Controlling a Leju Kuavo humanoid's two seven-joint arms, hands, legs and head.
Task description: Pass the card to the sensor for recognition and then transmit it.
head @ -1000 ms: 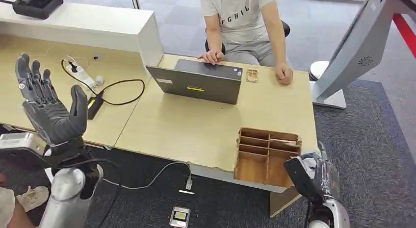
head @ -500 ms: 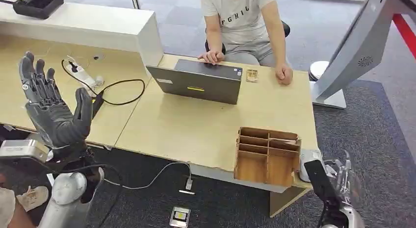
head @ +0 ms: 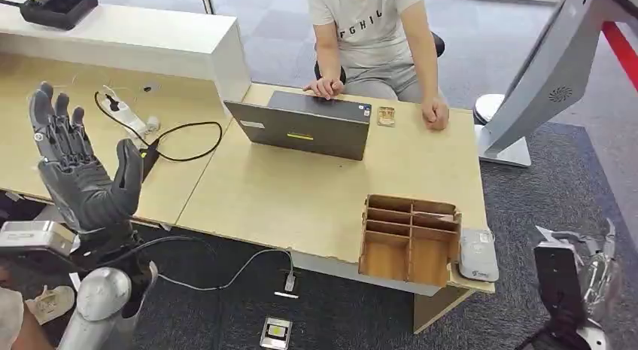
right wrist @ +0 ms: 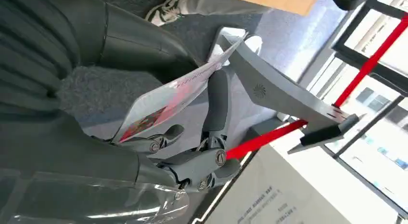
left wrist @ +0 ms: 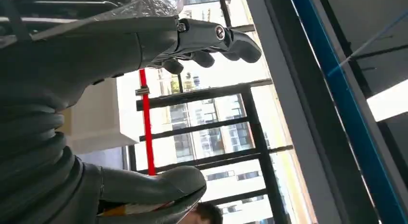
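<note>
A white card (right wrist: 175, 96) with red print is pinched between the thumb and fingers of my right hand (right wrist: 187, 161). In the head view that right hand (head: 573, 281) hangs over the carpet, off the table's right end. The white card sensor (head: 478, 254) lies on the table's near right corner, to the left of the hand and apart from it. My left hand (head: 81, 168) is raised upright at the left over the desk, fingers (left wrist: 211, 38) spread and palm bare.
A wooden divider box (head: 410, 237) stands beside the sensor. A person (head: 372, 34) sits behind an open laptop (head: 305, 126), both hands on the table. Cables and a power strip (head: 132, 118) lie at the left. A grey machine's arm (head: 549, 71) leans at the right.
My right hand has swung right and away from the table's corner with the card, uncovering the white sensor. The left hand has stayed almost still.
</note>
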